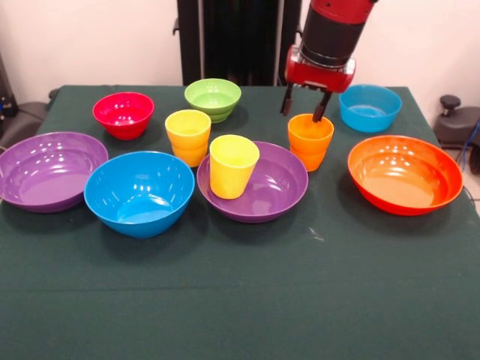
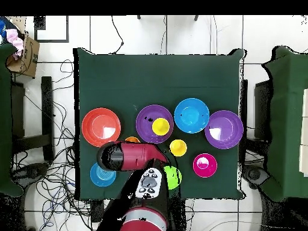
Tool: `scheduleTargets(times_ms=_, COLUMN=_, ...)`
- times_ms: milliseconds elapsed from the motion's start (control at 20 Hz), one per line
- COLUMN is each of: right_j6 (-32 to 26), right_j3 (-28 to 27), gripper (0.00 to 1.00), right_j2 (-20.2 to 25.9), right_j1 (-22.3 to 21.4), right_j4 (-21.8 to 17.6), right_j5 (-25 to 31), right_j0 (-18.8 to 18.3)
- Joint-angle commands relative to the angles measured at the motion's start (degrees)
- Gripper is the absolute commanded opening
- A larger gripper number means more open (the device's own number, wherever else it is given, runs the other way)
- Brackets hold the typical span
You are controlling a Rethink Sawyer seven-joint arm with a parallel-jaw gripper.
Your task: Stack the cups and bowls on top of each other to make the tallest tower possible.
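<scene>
My gripper (image 1: 306, 106) hangs open just above the rim of an orange cup (image 1: 310, 140), with one finger to either side and nothing held. A yellow cup (image 1: 233, 166) stands upright inside a large purple bowl (image 1: 279, 187) at mid-table. A second yellow cup (image 1: 188, 136) stands on the cloth beside it. In the overhead view the arm (image 2: 129, 156) covers the gripper, and only a sliver of the orange cup (image 2: 132, 139) shows. No tower stands; all the other bowls sit singly.
A large blue bowl (image 1: 139, 193) and a second large purple bowl (image 1: 46, 169) sit to the left, and a large orange bowl (image 1: 405, 174) to the right. Small red (image 1: 124, 113), green (image 1: 213, 97) and blue (image 1: 370, 106) bowls line the far side.
</scene>
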Motion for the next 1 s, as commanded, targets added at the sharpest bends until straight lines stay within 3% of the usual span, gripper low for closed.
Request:
scheduleTargets(times_ms=50, right_j6=8.38, right_j3=3.46, gripper=1.0, right_j2=3.07, right_j1=-3.63, right_j4=1.4, right_j5=3.44, right_j0=1.48)
scheduleTargets(times_ms=500, right_j6=9.35, right_j3=3.31, gripper=1.0, right_j2=2.89, right_j1=-5.03, right_j4=2.53, right_j5=4.69, right_j0=2.87)
scheduleTargets(times_ms=1000, right_j6=11.7, right_j3=2.06, gripper=1.0, right_j2=3.62, right_j1=0.5, right_j4=4.04, right_j5=-2.37, right_j0=4.15)
